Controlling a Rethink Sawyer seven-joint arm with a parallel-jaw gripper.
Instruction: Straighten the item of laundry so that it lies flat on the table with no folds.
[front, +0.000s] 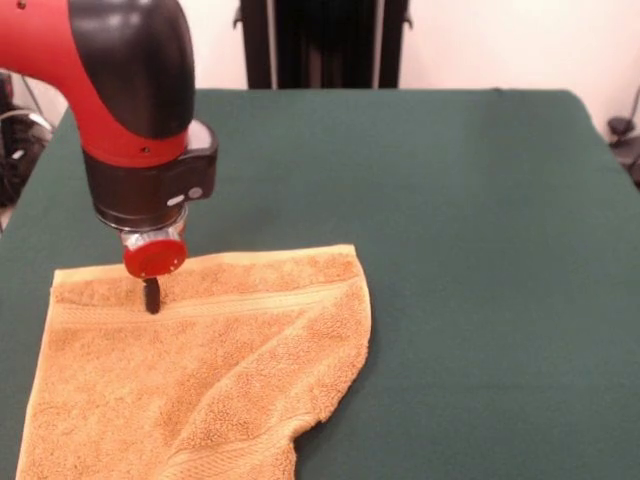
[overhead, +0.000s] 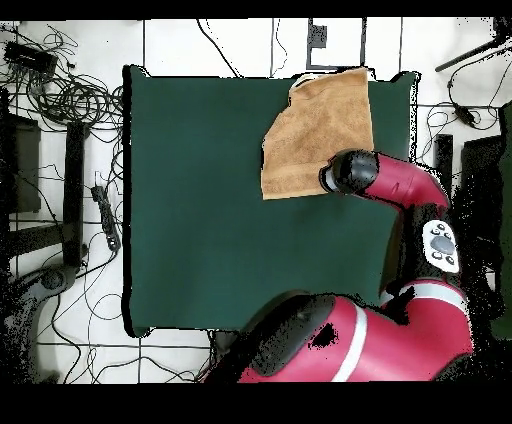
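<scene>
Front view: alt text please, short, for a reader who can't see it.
A red and black robot arm presses its gripper down onto the far edge of an orange-tan towel at the near left of a dark green table. The towel's right side looks folded over diagonally, so it is not flat.

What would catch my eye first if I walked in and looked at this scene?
Most likely the big red and black arm coming down at the front view's upper left, its tool pressed onto the far edge of an orange-tan towel. The towel lies at one corner of a wide dark green table, with one side folded in on a slant, so it is not yet flat.
</scene>
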